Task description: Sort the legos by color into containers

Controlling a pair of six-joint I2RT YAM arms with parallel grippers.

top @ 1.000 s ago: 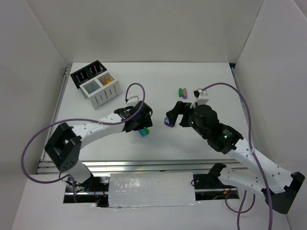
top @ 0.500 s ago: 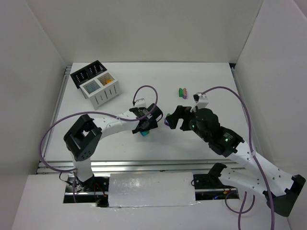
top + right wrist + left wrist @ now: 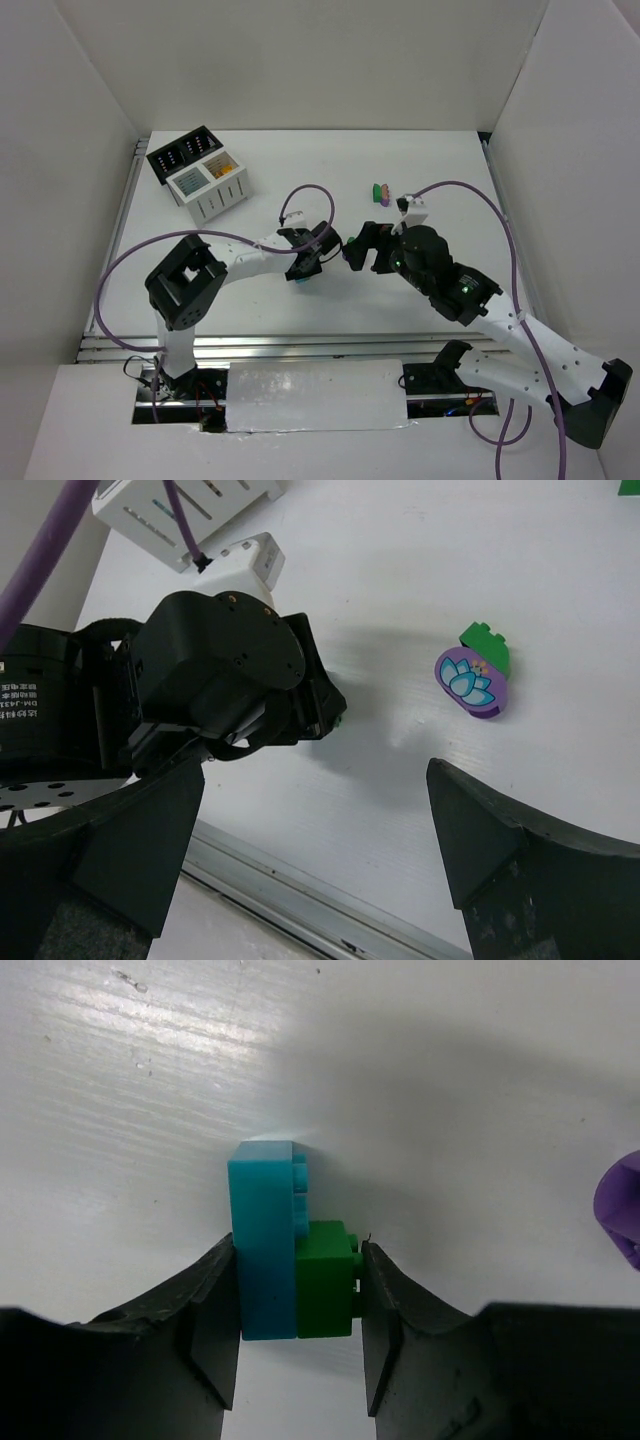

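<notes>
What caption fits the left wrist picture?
Left gripper pinching a teal brick joined to a green brick.

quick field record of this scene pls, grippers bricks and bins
left gripper: shut on teal-green brick pair, one finger on each side
right gripper: open, holding nothing
purple piece: round, flower print, touching a green brick, ahead of the right gripper
loose bricks: small cluster beyond both grippers
containers: far left, white pair joined to black pair
</notes>
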